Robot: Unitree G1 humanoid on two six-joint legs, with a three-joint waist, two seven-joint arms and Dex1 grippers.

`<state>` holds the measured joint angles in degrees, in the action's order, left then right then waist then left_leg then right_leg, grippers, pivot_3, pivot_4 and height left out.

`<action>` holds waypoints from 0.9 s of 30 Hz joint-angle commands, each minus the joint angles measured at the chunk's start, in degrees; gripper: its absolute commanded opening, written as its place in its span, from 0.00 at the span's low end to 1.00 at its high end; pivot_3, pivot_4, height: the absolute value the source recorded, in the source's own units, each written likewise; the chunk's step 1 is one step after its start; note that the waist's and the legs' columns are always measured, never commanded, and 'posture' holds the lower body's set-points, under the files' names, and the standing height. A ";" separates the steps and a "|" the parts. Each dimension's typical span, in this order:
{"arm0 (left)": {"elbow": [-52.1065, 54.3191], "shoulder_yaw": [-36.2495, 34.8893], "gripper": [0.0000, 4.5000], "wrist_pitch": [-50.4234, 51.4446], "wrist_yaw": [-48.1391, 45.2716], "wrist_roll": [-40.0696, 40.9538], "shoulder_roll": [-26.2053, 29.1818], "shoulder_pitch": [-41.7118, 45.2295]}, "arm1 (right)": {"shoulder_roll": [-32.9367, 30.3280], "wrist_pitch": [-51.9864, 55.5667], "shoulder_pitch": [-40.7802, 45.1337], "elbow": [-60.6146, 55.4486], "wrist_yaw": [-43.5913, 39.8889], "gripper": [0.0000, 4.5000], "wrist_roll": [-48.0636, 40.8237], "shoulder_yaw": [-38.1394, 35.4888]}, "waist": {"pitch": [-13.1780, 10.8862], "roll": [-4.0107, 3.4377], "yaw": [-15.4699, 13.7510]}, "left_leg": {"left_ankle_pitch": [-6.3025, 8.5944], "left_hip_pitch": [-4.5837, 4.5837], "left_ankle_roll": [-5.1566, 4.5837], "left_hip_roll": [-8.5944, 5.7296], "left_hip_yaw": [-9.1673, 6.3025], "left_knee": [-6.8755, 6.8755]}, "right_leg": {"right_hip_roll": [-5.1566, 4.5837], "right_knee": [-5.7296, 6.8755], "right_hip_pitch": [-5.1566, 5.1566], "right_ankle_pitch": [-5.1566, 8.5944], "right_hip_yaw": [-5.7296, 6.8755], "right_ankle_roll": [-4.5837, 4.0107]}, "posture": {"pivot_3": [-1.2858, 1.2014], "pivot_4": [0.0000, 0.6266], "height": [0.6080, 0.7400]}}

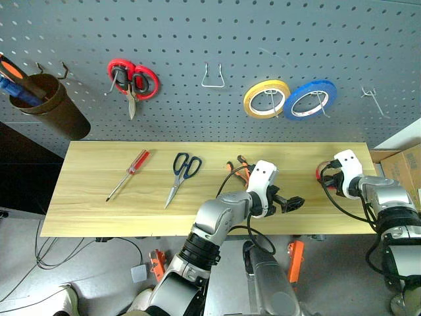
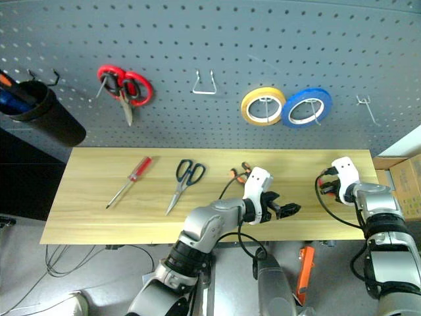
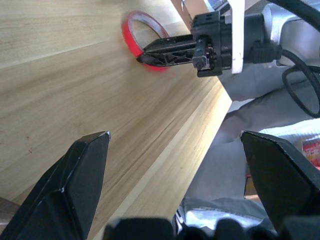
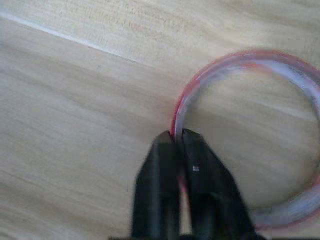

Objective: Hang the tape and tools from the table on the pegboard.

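At table's (image 1: 99,197) right end, right gripper (image 4: 178,137) angled down, jaws clenched on red tape ring (image 4: 240,62)

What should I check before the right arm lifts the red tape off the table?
1. Right end effector shut on the red tape, fingers pinching its rim: ok.
2. Tape flat on the table, nothing lying on it: ok.
3. Left end effector open, apart from the tape: ok.
4. Free hook on the pegboard between the red scissors and yellow roll: ok.
5. Grip firm enough to hold through the lift: cannot tell.
6. Pliers beside the left arm, clear of the right arm's path: ok.
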<state>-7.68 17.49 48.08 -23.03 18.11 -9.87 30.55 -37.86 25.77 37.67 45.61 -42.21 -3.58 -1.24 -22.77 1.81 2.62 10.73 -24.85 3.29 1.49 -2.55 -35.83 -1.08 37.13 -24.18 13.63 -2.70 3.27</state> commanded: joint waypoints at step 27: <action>3.45 -7.55 1.00 -8.35 -8.72 11.38 -1.96 14.63 | 6.49 -9.55 -28.61 -65.26 32.87 0.01 12.90 -16.02 | 0.23 -0.34 2.54 | 0.12 -0.27 0.14 -0.04 0.09 -0.12 | -0.02 -0.10 -0.23 0.01 -0.10 0.31 | 0.44 0.54 1.00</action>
<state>-2.93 9.56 41.65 -30.71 28.58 -7.33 42.98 -30.44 19.81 8.14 -22.17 -9.56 10.34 -15.19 -22.54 1.47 5.16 10.84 -25.13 3.42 1.44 -2.45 -35.95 -1.10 37.03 -24.41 13.65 -2.81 3.58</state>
